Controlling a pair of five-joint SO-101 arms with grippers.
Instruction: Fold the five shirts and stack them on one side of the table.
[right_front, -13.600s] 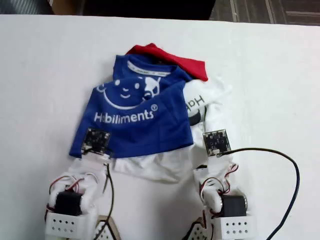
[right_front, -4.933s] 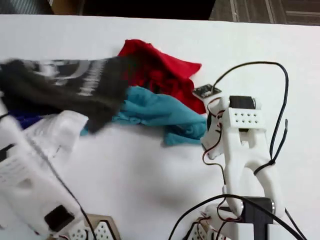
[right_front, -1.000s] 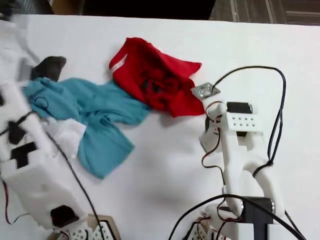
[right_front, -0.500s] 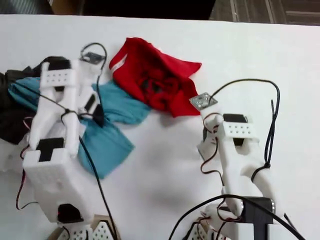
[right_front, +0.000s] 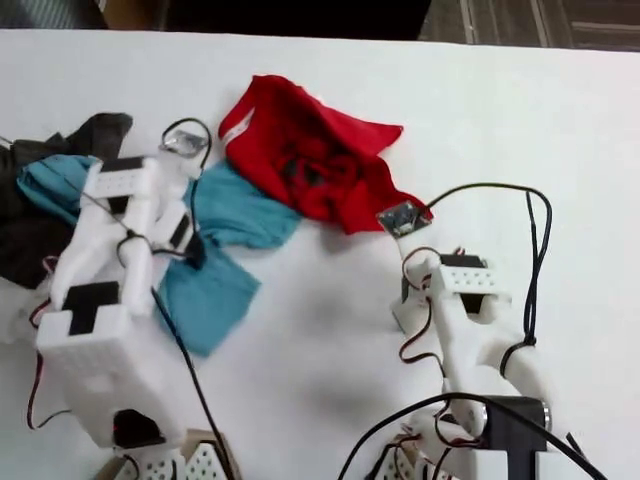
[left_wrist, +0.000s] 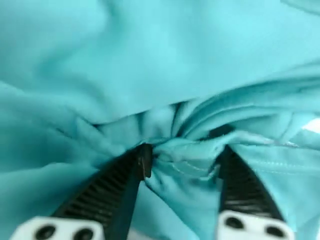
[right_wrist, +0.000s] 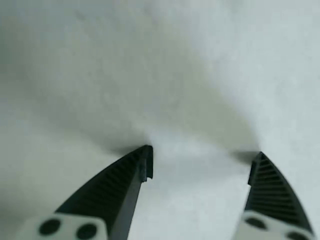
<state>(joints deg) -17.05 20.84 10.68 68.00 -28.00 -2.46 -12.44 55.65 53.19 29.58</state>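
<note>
Table (right_front: 520, 100): white top, being seen across the whole high view; three crumpled shirts and two white arms are being carried on it.

Left arm (right_front: 100, 330): being shown rising from the lower left of the frame towards the upper left, over the teal cloth.

Teal shirt (right_front: 235, 210): unfolded, being spread left of centre, partly covered by the left arm; its upper right edge is being touched by the red shirt.

Red shirt (right_front: 310, 165): rumpled, being displayed at upper centre.

Right arm (right_front: 470, 310): being shown at the lower right, bent over bare table below the red shirt's lower right corner.

Dark shirt (right_front: 100, 132): bunched, being seen at the upper left edge, against the teal shirt.

Black cable (right_front: 535, 250): being looped to the right of the right arm.

Left gripper (left_wrist: 182, 160): being pressed into the teal shirt; the fingers are being held partly apart, with a gathered fold lying between the tips; whether the fold is being gripped cannot be told.

Right gripper (right_wrist: 200, 162): fingers being held wide apart just above the table, with nothing between them.
</note>
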